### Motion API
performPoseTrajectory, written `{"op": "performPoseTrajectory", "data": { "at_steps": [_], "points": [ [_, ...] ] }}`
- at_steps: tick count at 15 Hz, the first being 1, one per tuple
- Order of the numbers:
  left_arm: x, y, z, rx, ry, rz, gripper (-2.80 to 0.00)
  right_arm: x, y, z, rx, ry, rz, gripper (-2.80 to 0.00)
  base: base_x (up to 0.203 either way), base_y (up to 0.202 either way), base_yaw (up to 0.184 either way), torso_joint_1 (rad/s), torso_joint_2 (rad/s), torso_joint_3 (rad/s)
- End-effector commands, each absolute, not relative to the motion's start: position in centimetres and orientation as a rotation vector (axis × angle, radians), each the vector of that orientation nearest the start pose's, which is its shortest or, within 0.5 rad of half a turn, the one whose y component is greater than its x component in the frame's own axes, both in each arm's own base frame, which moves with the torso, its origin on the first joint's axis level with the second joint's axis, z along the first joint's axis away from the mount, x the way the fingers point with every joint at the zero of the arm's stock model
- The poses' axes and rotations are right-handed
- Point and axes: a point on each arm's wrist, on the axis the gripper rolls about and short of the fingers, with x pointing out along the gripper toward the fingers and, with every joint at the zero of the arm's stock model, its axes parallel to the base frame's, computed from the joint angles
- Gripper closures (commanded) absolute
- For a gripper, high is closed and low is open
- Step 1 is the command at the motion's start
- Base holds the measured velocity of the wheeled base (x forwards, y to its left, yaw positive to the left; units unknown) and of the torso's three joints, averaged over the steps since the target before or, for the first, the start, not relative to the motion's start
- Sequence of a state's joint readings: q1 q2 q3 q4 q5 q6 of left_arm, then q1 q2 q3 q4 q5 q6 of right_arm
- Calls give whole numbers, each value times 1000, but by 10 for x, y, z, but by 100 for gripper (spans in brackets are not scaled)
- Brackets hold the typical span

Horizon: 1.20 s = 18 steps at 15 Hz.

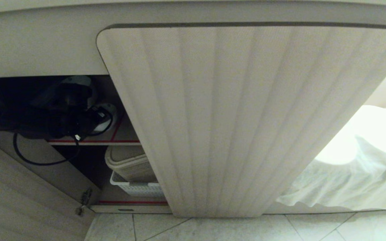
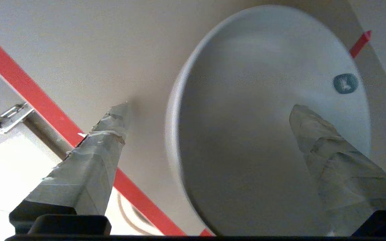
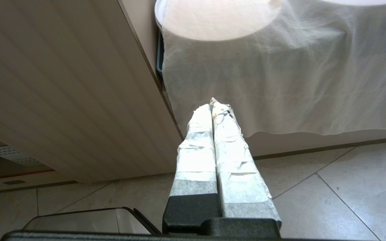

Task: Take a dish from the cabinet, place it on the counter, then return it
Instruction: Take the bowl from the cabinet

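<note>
On the upper cabinet (image 1: 253,117) shelf (image 2: 79,50), near its red front edge, sits the dish (image 2: 266,110). Left gripper (image 2: 209,115) spread wide, fingers straddling the rim, likely positioned to pinch it. Right gripper (image 3: 212,105) pressed together, parked by the floor.

Head camera faces cabinet (image 1: 246,117); wrist cameras look close.

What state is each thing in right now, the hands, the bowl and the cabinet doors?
Left hand: open, straddling the bowl's rim, inside the cabinet.
Right hand: shut, empty, above the floor.
Bowl: upright on the shelf, ungripped.
Left cabinet door: swung open.
Ribbed door: closed.
</note>
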<state>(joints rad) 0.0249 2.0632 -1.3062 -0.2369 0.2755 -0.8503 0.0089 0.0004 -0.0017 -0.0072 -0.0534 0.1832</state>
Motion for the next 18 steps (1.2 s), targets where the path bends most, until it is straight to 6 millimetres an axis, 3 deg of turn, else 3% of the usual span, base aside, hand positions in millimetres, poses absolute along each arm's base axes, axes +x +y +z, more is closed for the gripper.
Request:
{"op": "performPoseTrajectory", "data": {
  "at_steps": [1, 18],
  "points": [
    [410, 16, 153, -765, 345, 490, -280, -23, -1, 77, 184, -13, -44, 0, 0, 0, 0, 0, 0, 0],
    [420, 20, 151, -751, 439, 542, -280, -23, -1, 77, 184, -13, -44, 0, 0, 0, 0, 0, 0, 0]
  ]
}}
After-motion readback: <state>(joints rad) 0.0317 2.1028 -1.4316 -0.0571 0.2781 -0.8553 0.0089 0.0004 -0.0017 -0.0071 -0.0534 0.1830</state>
